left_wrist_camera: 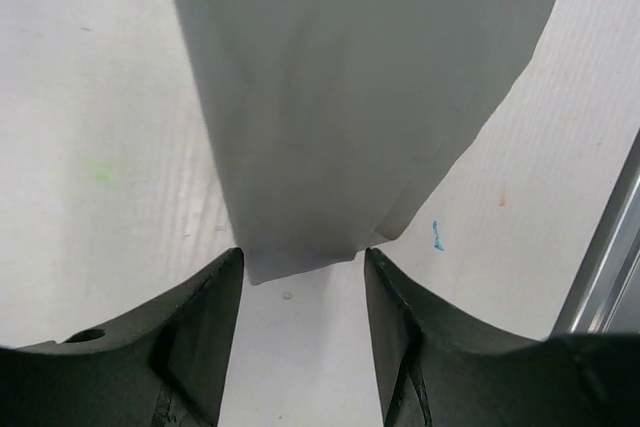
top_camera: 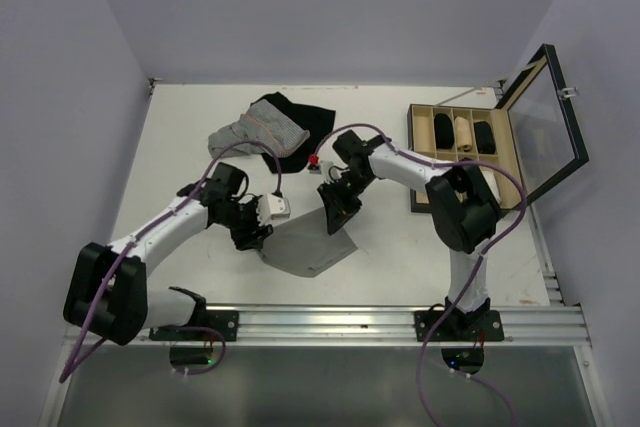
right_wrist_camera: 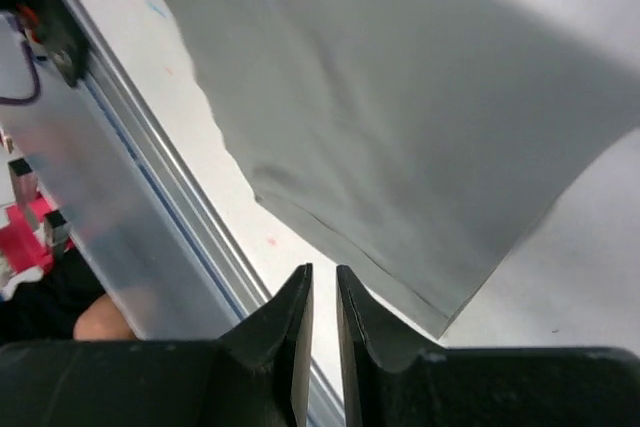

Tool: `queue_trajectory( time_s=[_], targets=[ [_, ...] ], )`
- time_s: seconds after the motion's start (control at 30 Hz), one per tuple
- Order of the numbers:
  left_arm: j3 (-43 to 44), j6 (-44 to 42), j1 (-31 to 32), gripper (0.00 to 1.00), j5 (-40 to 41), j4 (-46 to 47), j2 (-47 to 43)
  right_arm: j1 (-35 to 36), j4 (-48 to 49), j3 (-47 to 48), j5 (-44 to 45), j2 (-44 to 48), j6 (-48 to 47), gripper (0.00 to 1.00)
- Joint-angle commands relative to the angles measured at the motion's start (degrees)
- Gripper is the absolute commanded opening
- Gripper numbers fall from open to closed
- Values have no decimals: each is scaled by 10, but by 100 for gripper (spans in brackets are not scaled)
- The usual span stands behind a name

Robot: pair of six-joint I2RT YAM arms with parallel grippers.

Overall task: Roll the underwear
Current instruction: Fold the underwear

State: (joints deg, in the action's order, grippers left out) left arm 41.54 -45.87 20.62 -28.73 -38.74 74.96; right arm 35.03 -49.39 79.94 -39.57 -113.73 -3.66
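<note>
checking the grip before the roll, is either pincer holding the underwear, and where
Nothing is held. The left pincer stands open at a corner of the underwear; the right pincer is barely open, empty, just off its edge.

A striped garment lies partly on a black garment at the far side of the table. A compartmented box stands at right, lid raised.

We record even, diffuse light from above in the top view; the arms cast soft, short shadows on the white surface. In both wrist views the underwear renders soft-focused, its folds shaded. The left tool and right tool read as dark, underexposed shapes against the bright surface.
</note>
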Motion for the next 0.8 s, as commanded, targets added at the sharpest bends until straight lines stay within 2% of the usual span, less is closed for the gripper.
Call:
queue_trajectory(
  time_s=[0.0,0.17,0.33,0.43,0.77],
  targets=[
    [37,-5,-25,56,-38,-5,-19,0,3,86,23,47,-42,20],
    [67,3,-103,56,-48,-5,62,0,-2,161,63,-16,-59,20],
    [100,3,-162,55,-71,-12,159,0,24,179,85,-61,-59,21],
    [111,-19,-172,54,-93,-40,185,0,41,163,93,-78,-62,21],
    [113,-32,-174,56,-144,-75,190,0,69,123,128,-121,-72,21]
  ],
)
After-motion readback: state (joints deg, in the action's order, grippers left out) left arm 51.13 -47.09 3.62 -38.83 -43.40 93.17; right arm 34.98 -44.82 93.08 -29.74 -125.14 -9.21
